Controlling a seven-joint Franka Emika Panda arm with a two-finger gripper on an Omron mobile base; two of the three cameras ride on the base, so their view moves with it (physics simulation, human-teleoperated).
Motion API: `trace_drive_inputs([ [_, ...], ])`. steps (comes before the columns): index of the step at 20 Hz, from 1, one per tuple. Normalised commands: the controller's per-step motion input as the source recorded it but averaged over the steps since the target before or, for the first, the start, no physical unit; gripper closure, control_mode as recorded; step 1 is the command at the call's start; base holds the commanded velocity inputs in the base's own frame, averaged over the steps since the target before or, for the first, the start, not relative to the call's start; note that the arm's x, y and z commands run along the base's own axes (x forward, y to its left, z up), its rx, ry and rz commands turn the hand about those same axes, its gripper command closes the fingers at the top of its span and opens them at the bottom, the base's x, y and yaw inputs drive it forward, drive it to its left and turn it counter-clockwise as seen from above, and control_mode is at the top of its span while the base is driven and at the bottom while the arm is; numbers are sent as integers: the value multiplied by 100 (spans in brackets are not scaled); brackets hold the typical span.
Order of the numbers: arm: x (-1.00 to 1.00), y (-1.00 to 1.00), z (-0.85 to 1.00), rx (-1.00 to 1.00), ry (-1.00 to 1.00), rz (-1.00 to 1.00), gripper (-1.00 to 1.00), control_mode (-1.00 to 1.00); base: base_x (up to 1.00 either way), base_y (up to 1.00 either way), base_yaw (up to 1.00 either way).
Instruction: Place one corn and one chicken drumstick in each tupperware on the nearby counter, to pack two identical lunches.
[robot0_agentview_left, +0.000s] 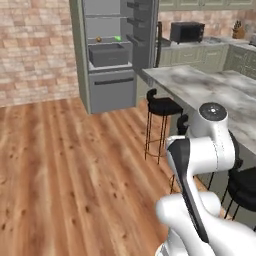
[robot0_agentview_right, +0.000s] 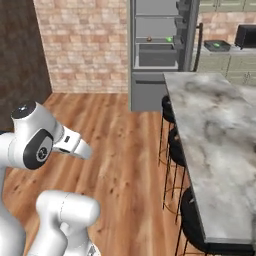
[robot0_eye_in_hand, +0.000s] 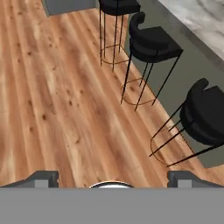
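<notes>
Your end effector (robot0_eye_in_hand: 112, 177) was open, empty, aimed at the wood floor. The small bright-green corn cob (robot0_agentview_left: 117, 38) sat far ahead on the open grey fridge's (robot0_agentview_left: 107, 95) shelf, right of the brown-orange drumstick (robot0_agentview_left: 99, 39).

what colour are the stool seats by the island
Black, on thin black metal legs; the stools show best in the hand view.

A home kitchen — open fridge (robot0_agentview_left: 111, 50), marbled island (robot0_agentview_right: 215, 135) with black stools (robot0_eye_in_hand: 153, 43), microwave (robot0_agentview_left: 186, 32), brick walls (robot0_agentview_right: 85, 45).
</notes>
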Motion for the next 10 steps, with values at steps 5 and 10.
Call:
trace_drive_inputs([
  [5,0,0,0,0,0,0,-100,100,100,0,0],
  [10,0,0,0,0,0,0,-100,100,100,0,0],
])
